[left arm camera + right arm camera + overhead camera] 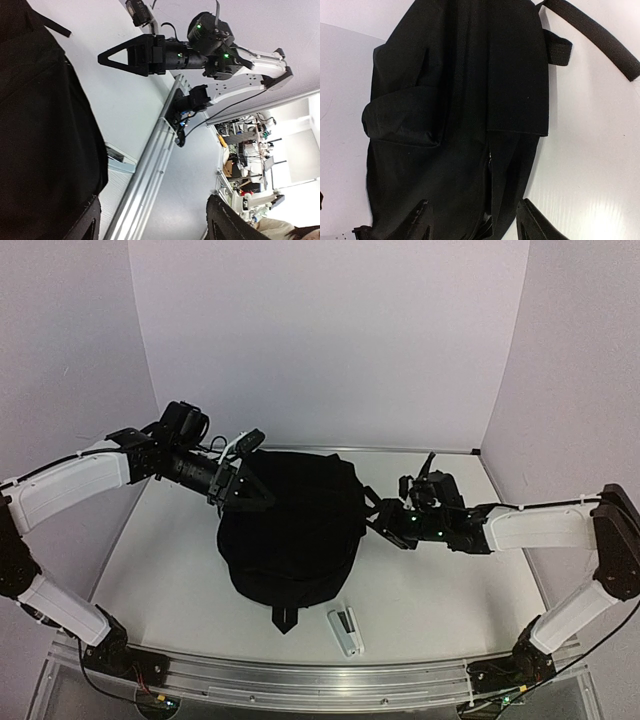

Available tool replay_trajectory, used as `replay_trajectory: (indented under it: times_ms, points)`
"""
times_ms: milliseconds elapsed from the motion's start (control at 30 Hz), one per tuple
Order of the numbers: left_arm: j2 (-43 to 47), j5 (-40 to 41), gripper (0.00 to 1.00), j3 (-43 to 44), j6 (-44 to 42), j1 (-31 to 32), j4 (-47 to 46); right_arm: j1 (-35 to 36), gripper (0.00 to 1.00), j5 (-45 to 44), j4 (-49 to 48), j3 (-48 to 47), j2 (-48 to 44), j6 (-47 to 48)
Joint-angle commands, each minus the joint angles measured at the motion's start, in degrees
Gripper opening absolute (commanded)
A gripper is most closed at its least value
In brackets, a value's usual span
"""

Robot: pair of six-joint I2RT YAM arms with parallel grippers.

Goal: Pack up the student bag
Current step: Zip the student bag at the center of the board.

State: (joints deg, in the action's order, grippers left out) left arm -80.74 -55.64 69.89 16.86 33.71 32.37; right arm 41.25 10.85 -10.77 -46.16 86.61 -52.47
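Student bag (290, 530) is lying in the middle of the worktop (450, 600), all black and lumpy. Left jaws are spread wide with nothing in them, up by its far-left corner — right jaws half-open astride the fabric at its right edge, not visibly pinching.

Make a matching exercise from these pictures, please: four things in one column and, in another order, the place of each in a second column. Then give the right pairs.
Things
1. student bag
2. small white item
3. left gripper
4. right gripper

Places
A. at the bag's right edge
B. middle of the table
C. by the bag's near end, close to the metal rail
D. at the bag's far left corner

Pairs: 1-B, 2-C, 3-D, 4-A
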Motion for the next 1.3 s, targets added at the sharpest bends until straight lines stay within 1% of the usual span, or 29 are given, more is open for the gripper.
replay_trajectory:
  times_ms: [0,33,133,200,267,433,533,600,667,767,867,1000,1133,1233,1267]
  points:
    - [3.32,-8.77,0.78,3.36,1.33,0.16,-2.29,1.5,0.52,0.86,0.89,1.53,-5.27,-3.13]
    - [3.57,-7.86,0.8,3.94,1.16,0.13,-2.07,2.05,0.51,0.28,1.25,1.6,-5.86,-3.58]
    - [2.93,2.27,0.85,5.68,1.49,-0.24,-0.63,4.52,0.47,-1.7,2.03,0.76,-5.83,-4.77]
    - [0.82,9.01,0.87,6.82,1.75,-0.57,1.67,5.81,0.44,-4.04,2.74,-0.13,-4.91,-5.58]
    - [-0.86,14.62,0.88,6.93,3.03,-0.65,1.78,6.46,0.39,-5.88,3.17,-0.82,-3.69,-6.7]
    - [-2.94,16.18,0.93,1.66,8.38,-0.4,-8.25,6.96,0.31,-8.52,2.9,-3.5,0.29,-8.68]
    - [-4.09,22.1,0.94,1.46,7.82,0.41,-6.49,7.14,0.28,-8.69,2.33,-5.32,3.03,-9.34]
    - [-4.41,23.73,0.95,1.63,6.25,2.1,-5.76,7.25,0.27,-9.46,2.16,-5.68,4.64,-10.29]
    - [-5.06,26.56,0.96,1.64,4.59,5.67,-5.92,7.25,0.27,-10.44,2.1,-5.64,5.6,-11.2]
    - [-9.38,33.26,0.96,4.72,1.85,11.98,-2.48,7.26,0.27,-10.85,1.81,-5.68,7.1,-11.87]
    - [-12.81,39.03,0.96,6.46,0.79,15.66,-1.57,7.25,0.26,-12.19,1.38,-5.91,9.59,-12.05]
    - [-16.69,46.37,0.96,8.69,-0.77,19.55,-0.21,7.26,0.24,-13.23,1.18,-5.61,11.8,-12.61]
    - [-20.43,58.02,0.96,11.15,-1.5,22.43,3.24,7.21,0.23,-13.98,1.1,-5.14,12.87,-12.96]
    - [-22.09,64.92,0.95,12.32,-1.84,24.02,4.68,7.26,0.2,-14.53,1.1,-4.68,13.31,-13.32]
    - [-22.49,65.98,0.93,12.62,-2.02,24.37,4.94,7.21,0.19,-14.73,1.1,-4.43,13.29,-13.5]
